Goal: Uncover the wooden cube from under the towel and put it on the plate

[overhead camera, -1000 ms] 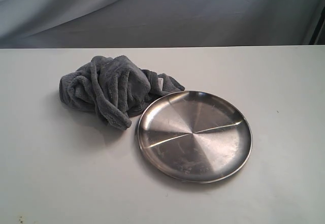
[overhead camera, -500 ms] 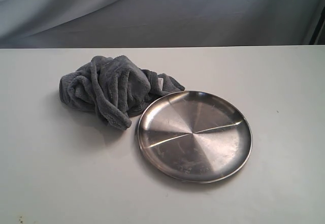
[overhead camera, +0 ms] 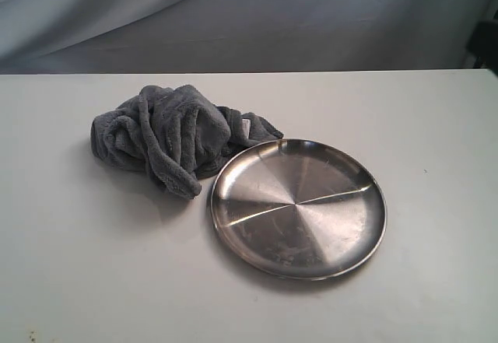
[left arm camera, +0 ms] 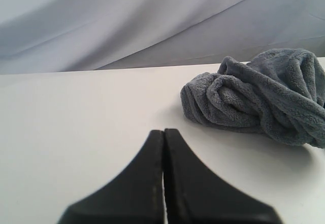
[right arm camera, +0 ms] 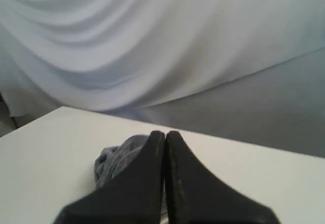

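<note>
Left tool [left arm camera: 163, 131] and right tool [right arm camera: 165, 132]: jaws pressed together, holding nothing, both well apart from the work. The towel [overhead camera: 171, 134] lies bunched on the desk [overhead camera: 78, 265], with one corner apparently touching the rim of the plate [overhead camera: 298, 208]. The wooden cube is not visible and is presumably under the folds. Risks: a pinch into the plush pile may catch the cube and drag or fling it, and a tugged fold may shift the plate. The desk is plain, matte white. Behind it hangs a draped pale grey backdrop [overhead camera: 233, 16].
</note>
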